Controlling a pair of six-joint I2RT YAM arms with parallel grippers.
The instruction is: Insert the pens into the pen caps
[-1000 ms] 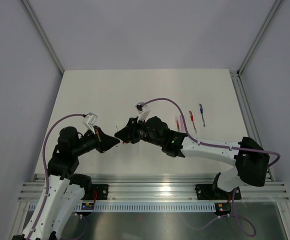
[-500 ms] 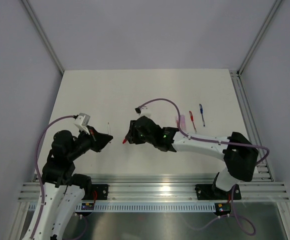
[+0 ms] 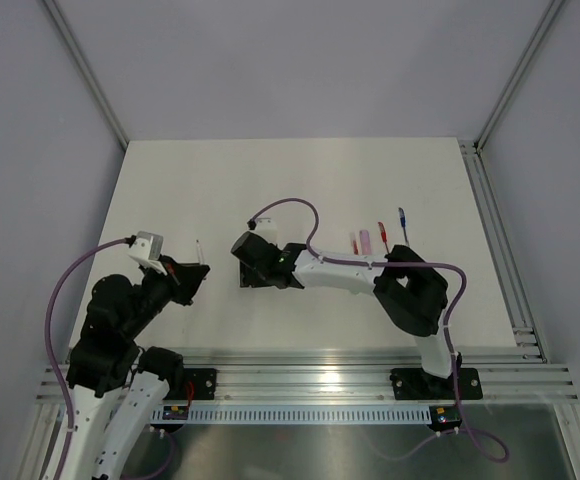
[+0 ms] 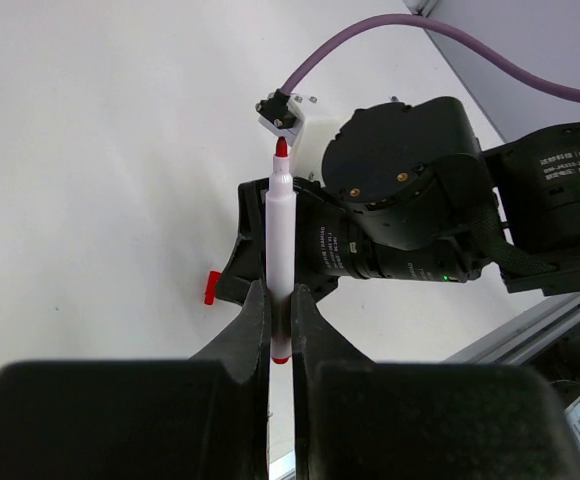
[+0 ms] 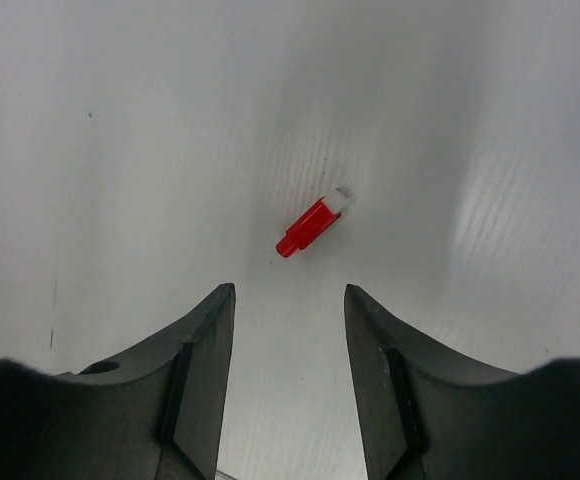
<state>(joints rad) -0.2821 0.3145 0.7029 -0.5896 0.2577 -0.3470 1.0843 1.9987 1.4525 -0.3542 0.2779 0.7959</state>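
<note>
Pen (image 4: 278, 220), white barrel, red tip: over the worktop (image 4: 90, 150), clamped between the left gripper (image 4: 280, 300) fingers, frame centre. Right gripper (image 5: 288, 300) fingers apart at lower frame; red pen cap (image 5: 310, 227) lies on worktop beyond them, mid-frame.

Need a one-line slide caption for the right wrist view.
Open right gripper poised over a red pen cap lying loose on the white table.

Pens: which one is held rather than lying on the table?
The white-barrelled, red-tipped pen, clamped in the left tool; the other pens lie flat on the table.
</note>
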